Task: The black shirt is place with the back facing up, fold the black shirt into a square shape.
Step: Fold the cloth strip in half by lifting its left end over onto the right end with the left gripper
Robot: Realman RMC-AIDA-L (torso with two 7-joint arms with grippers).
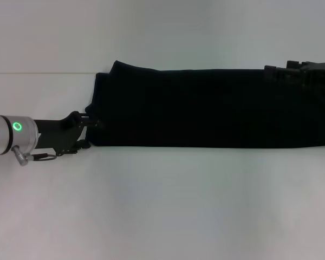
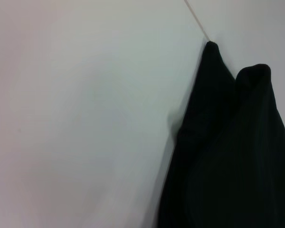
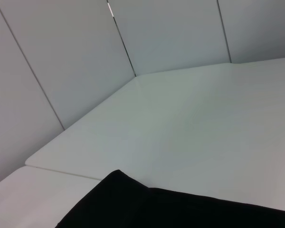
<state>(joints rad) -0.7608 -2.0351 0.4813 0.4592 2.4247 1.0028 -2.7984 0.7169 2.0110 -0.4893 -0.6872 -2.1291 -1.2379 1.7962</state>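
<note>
Shirt point(image 1: 211, 108) lay as long band on bench point(image 1: 162, 206).
I saw left end effector point(image 1: 89, 123) at its left edge, right end effector point(image 1: 300, 70) at far right corner; grip state of left: open; of right: cannot tell.

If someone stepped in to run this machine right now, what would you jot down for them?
Left tool: at the left end of the plain matte-black fabric shirt, touching its edge; grip open.
Right tool: at the shirt's far right corner; grip unclear.
Shirt: lies on the white table as a long band running left to right, so the lengthwise folds look done.
Left: fold the band end over end into a square, probably starting from the left end.
</note>
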